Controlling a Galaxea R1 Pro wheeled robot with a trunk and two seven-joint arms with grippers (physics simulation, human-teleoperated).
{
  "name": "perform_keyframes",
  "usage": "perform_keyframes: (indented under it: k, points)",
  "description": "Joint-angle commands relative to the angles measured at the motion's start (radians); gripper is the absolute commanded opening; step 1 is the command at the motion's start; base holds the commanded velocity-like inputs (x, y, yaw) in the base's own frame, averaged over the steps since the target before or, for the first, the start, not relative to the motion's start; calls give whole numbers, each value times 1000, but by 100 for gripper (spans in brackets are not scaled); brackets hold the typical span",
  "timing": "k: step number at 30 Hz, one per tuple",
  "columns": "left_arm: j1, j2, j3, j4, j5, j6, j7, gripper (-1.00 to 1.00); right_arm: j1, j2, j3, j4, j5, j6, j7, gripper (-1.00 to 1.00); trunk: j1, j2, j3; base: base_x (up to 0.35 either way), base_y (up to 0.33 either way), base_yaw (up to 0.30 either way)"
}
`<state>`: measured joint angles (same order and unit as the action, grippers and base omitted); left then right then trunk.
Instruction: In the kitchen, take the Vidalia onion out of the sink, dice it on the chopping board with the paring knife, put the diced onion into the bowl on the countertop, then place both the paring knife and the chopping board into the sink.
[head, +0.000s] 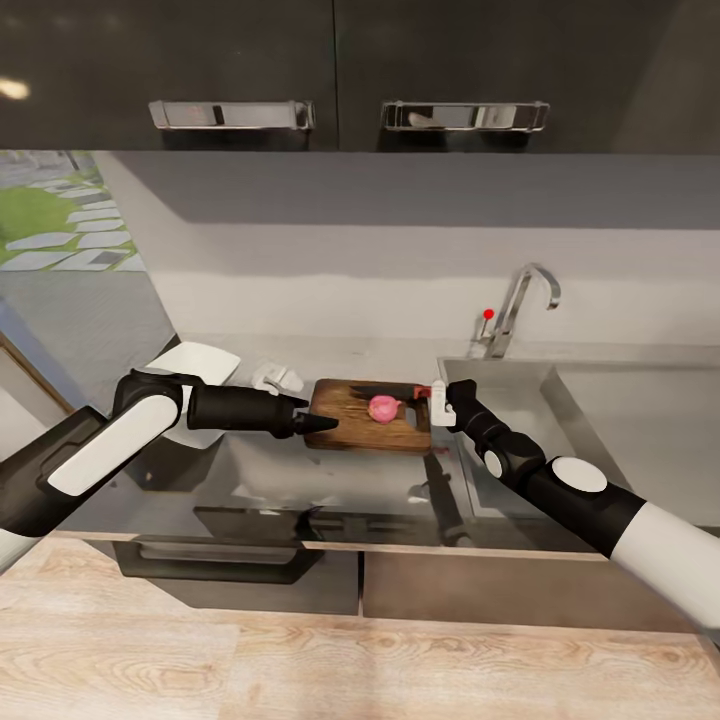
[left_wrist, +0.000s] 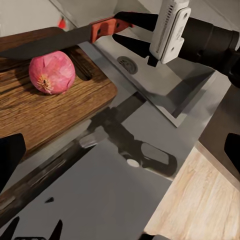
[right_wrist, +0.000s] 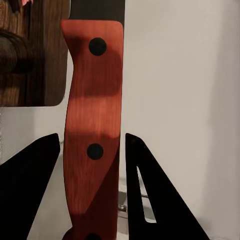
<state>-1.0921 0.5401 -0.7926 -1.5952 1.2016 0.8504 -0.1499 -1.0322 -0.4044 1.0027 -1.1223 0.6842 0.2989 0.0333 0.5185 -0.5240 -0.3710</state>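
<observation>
Head view, paring knife (head: 392, 390) above onion (head: 383, 407)

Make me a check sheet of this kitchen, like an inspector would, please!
Surface: glossy dark grey countertop, reflective.
Job's things: pink round onion whole, on the dark brown wooden chopping board; paring knife with reddish-brown handle held above the onion; shallow white bowl behind the left arm; steel sink beside the board.
Clutter: small white object near the bowl, too unclear to name.
Claws: right claw shut on the knife handle; left claw at the board's end, grip unclear.
Cables: nothing seen.
Surroundings: dark upper cabinets, chrome tap.
</observation>
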Motion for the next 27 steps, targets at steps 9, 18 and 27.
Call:
perform_keyframes:
  k: [9, 18, 27]
  points:
    - [-2, 13, 3, 0, -4, 1, -4, 100, -2, -1, 4, -2, 11, 8, 4, -100, 35, -65, -30, 0, 0, 0]
    - [-2, 20, 4, 1, -4, 0, -4, 100, -2, -1, 4, -1, 11, 8, 4, -100, 43, -79, -36, 0, 0, 0]
    - [-2, 20, 4, 1, -4, -1, -4, 100, -2, -2, 3, -1, 11, 8, 4, -100, 43, -79, -36, 0, 0, 0]
